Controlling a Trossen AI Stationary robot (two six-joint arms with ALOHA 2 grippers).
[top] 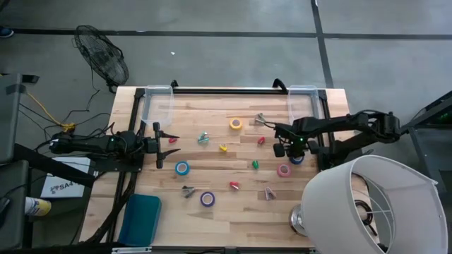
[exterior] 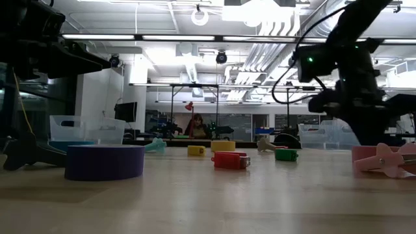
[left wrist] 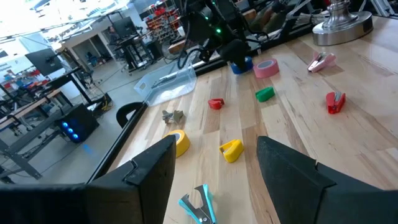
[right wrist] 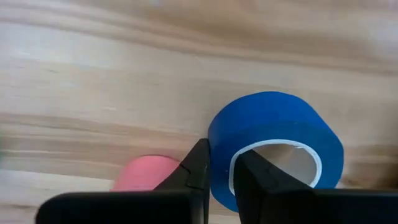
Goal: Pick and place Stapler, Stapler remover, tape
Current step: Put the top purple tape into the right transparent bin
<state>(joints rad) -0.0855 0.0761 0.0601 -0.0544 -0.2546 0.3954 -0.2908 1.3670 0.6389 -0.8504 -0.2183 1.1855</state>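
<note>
Blue, a ring-shaped tape roll (right wrist: 277,146) near the wooden desk's (top: 212,166) right edge sits pinched through its wall by the right gripper (right wrist: 217,171), which should lift straight up, while the left gripper (left wrist: 214,168) waits spread apart by the left edge.

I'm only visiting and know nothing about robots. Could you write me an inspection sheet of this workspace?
Surface: pale wooden-plank table.
Job's things: blue ring-shaped tape roll gripped; second blue tape roll, yellow tape roll, purple tape roll, pink tape roll, green plastic stapler, teal claw stapler remover, others scattered.
Clutter: white lampshade, teal open bin, clear plastic bins.
Grippers: right gripper jaws shut on the blue roll's wall; left gripper jaws open, empty.
Cables: yellow cable on floor.
Surroundings: black floor fan; distant person.
</note>
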